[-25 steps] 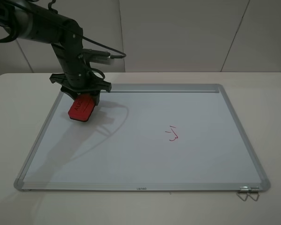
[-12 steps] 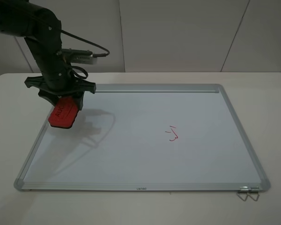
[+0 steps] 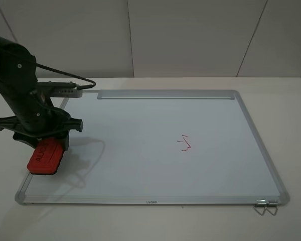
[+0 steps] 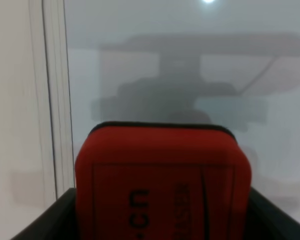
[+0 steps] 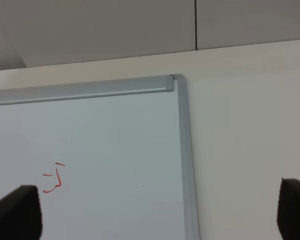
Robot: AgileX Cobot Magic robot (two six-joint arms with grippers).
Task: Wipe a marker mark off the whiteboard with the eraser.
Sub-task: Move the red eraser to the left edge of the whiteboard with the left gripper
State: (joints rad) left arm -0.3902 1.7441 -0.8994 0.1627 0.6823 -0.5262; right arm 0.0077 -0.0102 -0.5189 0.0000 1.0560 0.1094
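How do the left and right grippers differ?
The left gripper is shut on the red eraser; the right gripper stands wide open with nothing between its fingers. The left gripper hangs by the whiteboard's left edge in the high view; the right gripper shows only in its wrist view. Both have dark fingers.

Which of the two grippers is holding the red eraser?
The left gripper: it is shut on the eraser near the left edge of the whiteboard. The right gripper is open and empty, with nothing between its fingers.
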